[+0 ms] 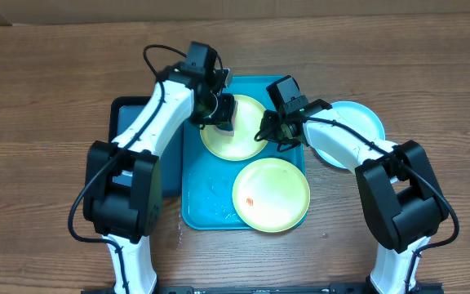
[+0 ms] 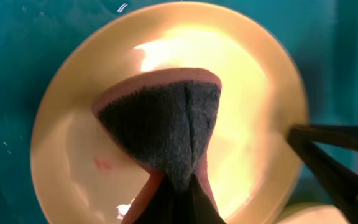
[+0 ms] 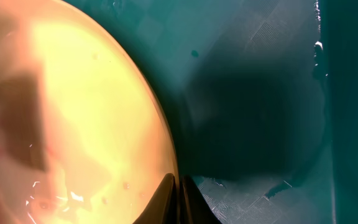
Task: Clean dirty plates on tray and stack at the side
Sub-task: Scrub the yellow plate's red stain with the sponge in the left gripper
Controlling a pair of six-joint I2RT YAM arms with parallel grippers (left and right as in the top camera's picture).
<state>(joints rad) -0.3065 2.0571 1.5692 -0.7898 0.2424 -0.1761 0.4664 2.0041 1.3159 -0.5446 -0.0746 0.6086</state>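
Two yellow-green plates lie on the turquoise tray (image 1: 206, 200). My left gripper (image 1: 221, 113) is shut on a dark sponge with a pink edge (image 2: 166, 130) and presses it on the far plate (image 1: 239, 140). A faint red smear (image 2: 102, 164) shows left of the sponge. At this plate's right rim (image 3: 160, 143), my right gripper (image 3: 179, 196) is shut, with one finger over the plate and the other over the tray (image 3: 247, 93). The near plate (image 1: 272, 194) carries an orange smear. A light blue plate (image 1: 353, 131) rests on the table, right of the tray.
A dark navy tray (image 1: 125, 110) lies under the left arm, left of the turquoise tray. Water films the turquoise tray's near left part (image 1: 215, 192). Brown wooden table (image 1: 47, 122) surrounds everything.
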